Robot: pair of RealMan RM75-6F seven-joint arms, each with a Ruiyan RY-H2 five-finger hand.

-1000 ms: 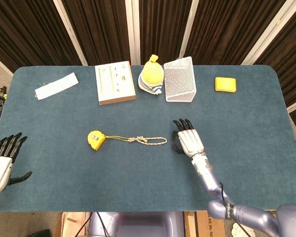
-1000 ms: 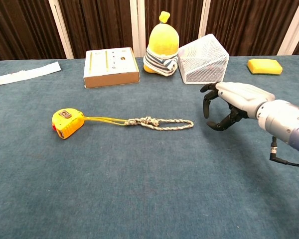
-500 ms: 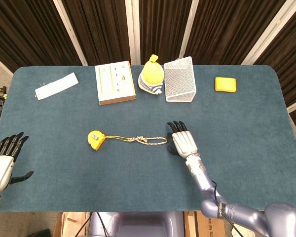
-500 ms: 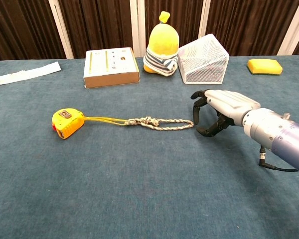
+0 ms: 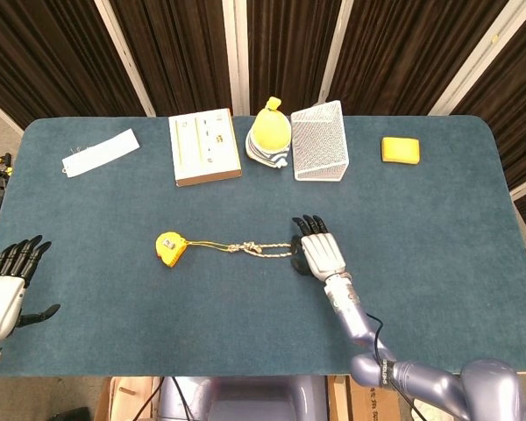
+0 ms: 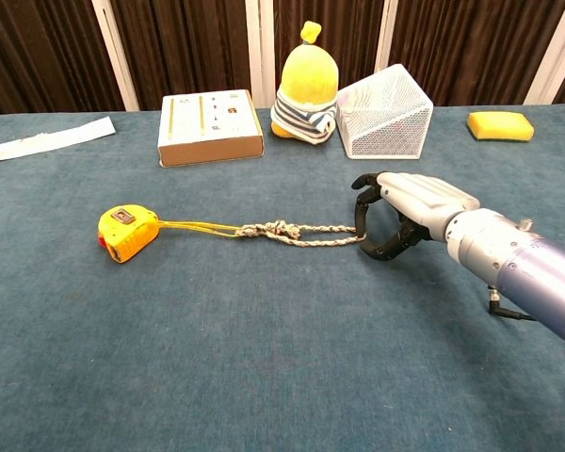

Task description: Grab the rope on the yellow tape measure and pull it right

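Rope (image 6: 306, 233): it lies flat on the blue table (image 5: 438, 228), running right from the yellow tape measure (image 6: 126, 234) through a knot to a loop end, mid-table and a little left of centre.
Tape measure: it sits on its side at the rope's left end, untouched, well apart from everything along the far edge.
My right hand (image 6: 395, 212): palm down at the loop end, fingers (image 6: 363, 205) curled over the rope tip with the thumb below — a claw around it, not yet pinching it as far as I can tell; whether a fingertip touches the rope I cannot tell.
My left hand (image 5: 7, 285): off the near-left corner, fingers spread, holding nothing.
Risk, grip: if I close too high, I judge the fingers will meet on nothing and the rope stays on the cloth.
Risk, pull: the rope is thin and light — a loose pinch could let it slip out once the tape measure's weight drags on the cloth.
Risk, knot: a jerk may flip the tape measure rather than slide it.
Room to the right: open cloth runs from my right hand to the right edge; the yellow sponge (image 5: 400, 149) lies far back, clear of a straight pull.
Far edge: the wire basket (image 5: 320, 141), yellow plush toy (image 5: 270, 133) and box (image 5: 205, 146) stand behind the rope, away from its line.
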